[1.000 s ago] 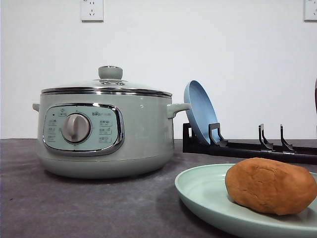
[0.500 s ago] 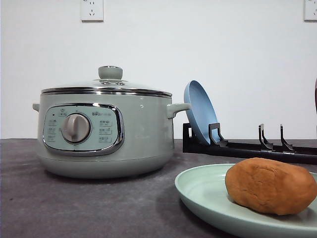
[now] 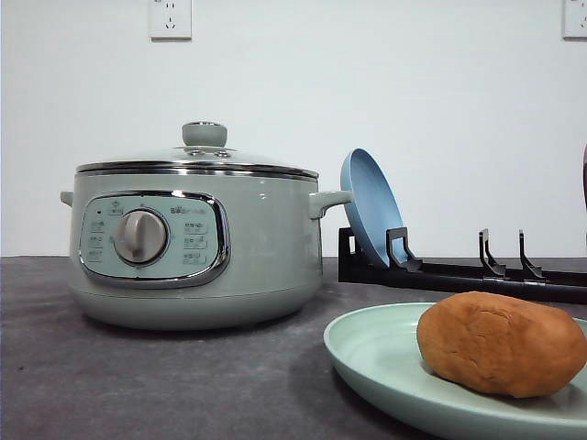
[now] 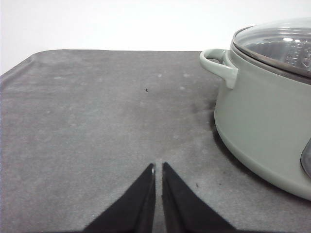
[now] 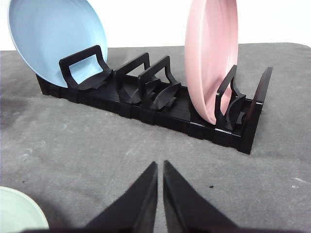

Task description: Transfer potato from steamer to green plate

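Potato (image 3: 501, 343) lies on green plate (image 3: 376, 353), beside lidded steamer (image 3: 194, 234).

— where are my grippers?
— your left black two-finger gripper (image 4: 158, 167) hangs low, its tapered fingers nearly together, nothing between them.
— and the right?
— your right black two-finger gripper (image 5: 160, 166) matches it: tips almost touching, empty.

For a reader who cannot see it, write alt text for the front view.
An orange-brown potato lies on a pale green plate at front right. Behind and left stands a lidded sage-green steamer; a blue plate leans in a black rack.
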`<state>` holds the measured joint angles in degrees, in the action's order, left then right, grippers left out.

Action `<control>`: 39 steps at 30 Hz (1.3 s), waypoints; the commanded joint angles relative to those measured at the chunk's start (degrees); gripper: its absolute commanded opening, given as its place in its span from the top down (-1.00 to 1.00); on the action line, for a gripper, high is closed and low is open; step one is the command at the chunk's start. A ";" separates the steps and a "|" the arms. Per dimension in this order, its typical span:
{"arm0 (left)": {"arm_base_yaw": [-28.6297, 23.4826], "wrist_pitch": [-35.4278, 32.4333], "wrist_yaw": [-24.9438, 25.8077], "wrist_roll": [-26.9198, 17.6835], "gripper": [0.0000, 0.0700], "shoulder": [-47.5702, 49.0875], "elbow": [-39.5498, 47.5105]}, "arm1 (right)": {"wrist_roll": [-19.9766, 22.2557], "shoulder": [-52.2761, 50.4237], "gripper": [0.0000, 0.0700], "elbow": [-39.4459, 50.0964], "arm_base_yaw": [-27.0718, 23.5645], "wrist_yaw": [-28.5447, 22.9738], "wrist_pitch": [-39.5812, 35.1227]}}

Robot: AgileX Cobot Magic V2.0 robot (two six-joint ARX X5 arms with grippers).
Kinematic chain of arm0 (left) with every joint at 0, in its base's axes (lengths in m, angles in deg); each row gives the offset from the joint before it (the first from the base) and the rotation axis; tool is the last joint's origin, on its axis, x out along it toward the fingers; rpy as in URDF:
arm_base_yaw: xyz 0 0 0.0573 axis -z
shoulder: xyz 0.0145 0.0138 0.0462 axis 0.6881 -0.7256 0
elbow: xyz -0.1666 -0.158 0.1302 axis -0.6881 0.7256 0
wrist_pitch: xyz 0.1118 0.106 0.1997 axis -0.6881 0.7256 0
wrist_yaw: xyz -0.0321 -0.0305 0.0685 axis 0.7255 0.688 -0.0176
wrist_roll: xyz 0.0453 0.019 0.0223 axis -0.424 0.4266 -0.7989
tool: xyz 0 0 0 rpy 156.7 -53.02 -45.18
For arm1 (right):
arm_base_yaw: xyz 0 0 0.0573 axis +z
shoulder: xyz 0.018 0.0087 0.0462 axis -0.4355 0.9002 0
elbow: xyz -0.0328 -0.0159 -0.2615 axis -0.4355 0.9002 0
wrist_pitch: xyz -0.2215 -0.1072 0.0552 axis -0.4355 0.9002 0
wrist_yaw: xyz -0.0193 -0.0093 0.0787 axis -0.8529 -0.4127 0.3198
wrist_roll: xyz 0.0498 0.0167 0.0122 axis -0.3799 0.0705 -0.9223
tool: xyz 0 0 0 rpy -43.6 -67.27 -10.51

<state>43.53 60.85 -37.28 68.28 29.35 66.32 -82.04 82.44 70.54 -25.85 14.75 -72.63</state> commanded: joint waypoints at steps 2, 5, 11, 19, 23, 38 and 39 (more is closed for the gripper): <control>-0.04 0.39 -0.17 -0.31 0.95 0.02 1.16 | 0.44 -0.15 0.98 0.31 0.04 -0.02 -0.61; -0.04 0.39 -0.17 -0.31 0.95 0.02 1.16 | 0.44 -0.15 0.98 0.31 0.04 -0.02 -0.61; -0.04 0.39 -0.17 -0.31 0.95 0.02 1.16 | 0.44 -0.15 0.98 0.33 0.04 -0.02 -0.62; -0.04 0.39 -0.17 -0.31 0.95 0.02 1.16 | 0.44 -0.15 0.98 0.31 0.04 -0.02 -0.61; -0.04 0.39 -0.16 -0.31 0.95 0.02 1.16 | 0.44 -0.15 0.98 0.32 0.04 -0.02 -0.61; -0.04 0.39 -0.15 -0.31 0.95 0.02 1.16 | 0.44 -0.15 0.98 0.32 0.04 -0.02 -0.61; -0.04 0.39 -0.17 -0.31 0.95 0.02 1.16 | 0.44 -0.15 0.98 0.33 0.04 -0.02 -0.61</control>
<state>43.53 60.85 -37.28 68.28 29.35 66.32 -82.04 82.44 70.54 -25.85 14.75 -72.63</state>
